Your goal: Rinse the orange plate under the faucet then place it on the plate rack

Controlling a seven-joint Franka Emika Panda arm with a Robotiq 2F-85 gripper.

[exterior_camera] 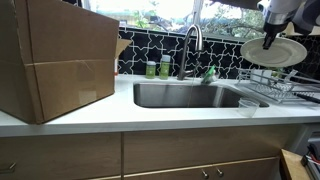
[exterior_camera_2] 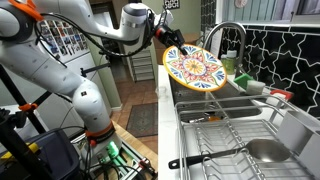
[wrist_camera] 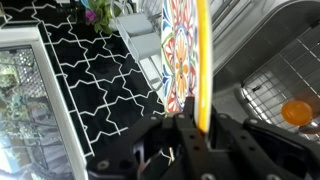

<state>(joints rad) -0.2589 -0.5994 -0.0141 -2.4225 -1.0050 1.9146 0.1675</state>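
Pincer (wrist_camera: 195, 128) on the Franka arm grips the orange plate (wrist_camera: 203, 70) by its edge, a finger pressed to each face. The wrist view shows the plate edge-on, with a yellow rim and a multicoloured patterned face. In both exterior views the plate hangs tilted in the air above the plate rack (exterior_camera: 268, 85), clear of its wires. The faucet (exterior_camera: 190, 45) stands well apart from the rack, behind the sink (exterior_camera: 180, 92), with two green bottles (exterior_camera: 158, 68) beside its base.
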